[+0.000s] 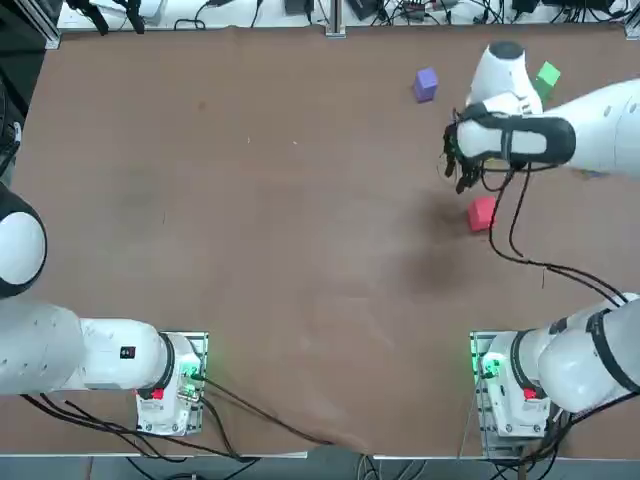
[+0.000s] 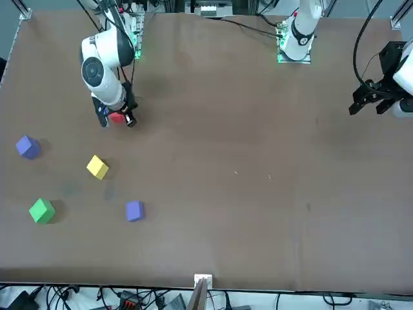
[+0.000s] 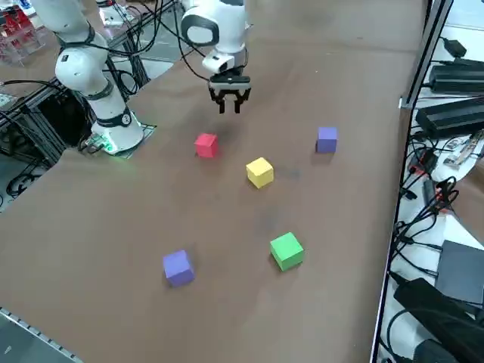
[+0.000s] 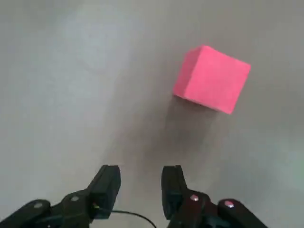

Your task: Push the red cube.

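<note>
The red cube (image 1: 482, 213) (image 3: 206, 144) lies flat on the brown table in the right half, a short way in front of the right arm's base. My right gripper (image 1: 462, 172) (image 3: 229, 103) hangs well above the table a little beyond the cube and slightly to its left, without touching it. Its fingers point down and stand open with a narrow gap and nothing between them. In the wrist view the red cube (image 4: 212, 78) sits ahead of the fingertips (image 4: 108, 178), off to one side. From the front, the red cube (image 2: 117, 117) shows behind the gripper (image 2: 116, 123).
A yellow cube (image 3: 259, 172) (image 2: 97, 167) sits close beyond the red one. Farther out lie two purple cubes (image 3: 327, 139) (image 3: 178, 267) and a green cube (image 3: 286, 250). The table's far edge (image 1: 330, 30) and right edge (image 3: 397, 113) border this corner.
</note>
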You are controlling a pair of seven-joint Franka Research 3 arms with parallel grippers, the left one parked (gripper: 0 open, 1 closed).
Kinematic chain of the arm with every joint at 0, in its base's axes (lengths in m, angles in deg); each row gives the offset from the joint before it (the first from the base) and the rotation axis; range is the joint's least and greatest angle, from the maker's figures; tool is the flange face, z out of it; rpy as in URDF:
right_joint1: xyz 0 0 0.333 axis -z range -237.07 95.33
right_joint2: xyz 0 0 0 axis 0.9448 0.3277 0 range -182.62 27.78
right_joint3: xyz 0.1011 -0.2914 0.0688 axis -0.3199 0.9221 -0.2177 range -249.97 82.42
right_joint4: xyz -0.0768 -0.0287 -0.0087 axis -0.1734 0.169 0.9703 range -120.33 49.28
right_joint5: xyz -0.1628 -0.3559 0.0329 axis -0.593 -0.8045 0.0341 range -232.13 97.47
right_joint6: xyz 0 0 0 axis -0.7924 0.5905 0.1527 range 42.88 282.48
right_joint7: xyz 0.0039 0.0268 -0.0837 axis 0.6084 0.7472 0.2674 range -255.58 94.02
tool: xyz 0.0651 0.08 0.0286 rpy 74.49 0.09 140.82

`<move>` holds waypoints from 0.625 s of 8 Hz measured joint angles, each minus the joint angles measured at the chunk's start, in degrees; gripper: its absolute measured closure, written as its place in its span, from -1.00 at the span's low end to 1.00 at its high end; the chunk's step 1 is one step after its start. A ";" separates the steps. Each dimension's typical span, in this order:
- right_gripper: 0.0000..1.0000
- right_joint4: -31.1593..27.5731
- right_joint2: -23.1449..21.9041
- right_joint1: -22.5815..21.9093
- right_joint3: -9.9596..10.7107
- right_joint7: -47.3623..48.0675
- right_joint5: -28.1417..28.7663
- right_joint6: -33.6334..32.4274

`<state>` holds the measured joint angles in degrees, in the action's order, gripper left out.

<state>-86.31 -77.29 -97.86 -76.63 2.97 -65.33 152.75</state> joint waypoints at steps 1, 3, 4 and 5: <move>-0.12 -3.11 -1.32 0.00 0.02 1.45 0.00 1.92; -0.08 -6.68 -2.55 0.00 0.18 5.04 0.00 4.67; -0.09 -7.83 -2.55 0.00 0.20 6.16 0.00 6.43; -0.07 -8.86 -2.54 0.00 0.24 6.66 0.00 7.98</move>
<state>-95.17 -79.83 -97.86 -76.39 9.63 -65.33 160.74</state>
